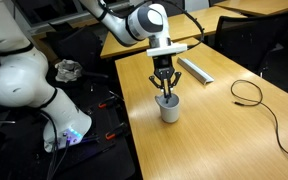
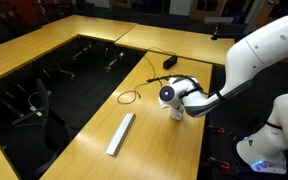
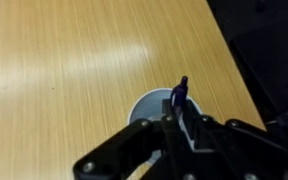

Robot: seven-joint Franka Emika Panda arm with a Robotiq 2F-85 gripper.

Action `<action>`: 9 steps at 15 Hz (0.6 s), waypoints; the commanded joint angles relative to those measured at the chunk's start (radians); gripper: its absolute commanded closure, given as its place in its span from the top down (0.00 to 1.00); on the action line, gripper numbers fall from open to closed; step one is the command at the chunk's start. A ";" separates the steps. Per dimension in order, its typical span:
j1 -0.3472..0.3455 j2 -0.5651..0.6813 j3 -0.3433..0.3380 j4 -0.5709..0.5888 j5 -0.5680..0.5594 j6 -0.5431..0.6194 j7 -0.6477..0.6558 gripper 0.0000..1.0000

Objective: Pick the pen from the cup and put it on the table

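The cup [image 1: 169,108] is a small white mug standing upright on the light-wood table [image 1: 219,135]. My gripper [image 1: 165,90] points down at a slant over it, with its fingertips at the mug's mouth. In the wrist view the mug's white rim [image 3: 144,104] shows under the black fingers. The pen [image 3: 182,92], a slim dark blue stick, rises between the fingertips. The gripper [image 3: 181,112] looks shut on the pen. In an exterior view the gripper [image 2: 174,100] hides most of the cup [image 2: 176,113], and the pen does not show.
A long flat grey bar [image 1: 195,69] lies behind the cup and also shows in an exterior view [image 2: 120,133]. A looped black cable [image 1: 249,92] lies on the table, seen in both exterior views [image 2: 132,96]. The table edge drops to a dark floor gap [image 2: 54,85].
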 commanded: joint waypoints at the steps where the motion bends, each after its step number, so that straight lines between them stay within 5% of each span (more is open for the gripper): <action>1: 0.024 -0.116 0.020 -0.041 -0.026 -0.103 -0.002 0.04; 6: 0.079 -0.265 0.060 -0.077 -0.145 -0.285 0.069 0.04; 9: 0.108 -0.315 0.052 -0.101 -0.010 -0.207 -0.006 0.04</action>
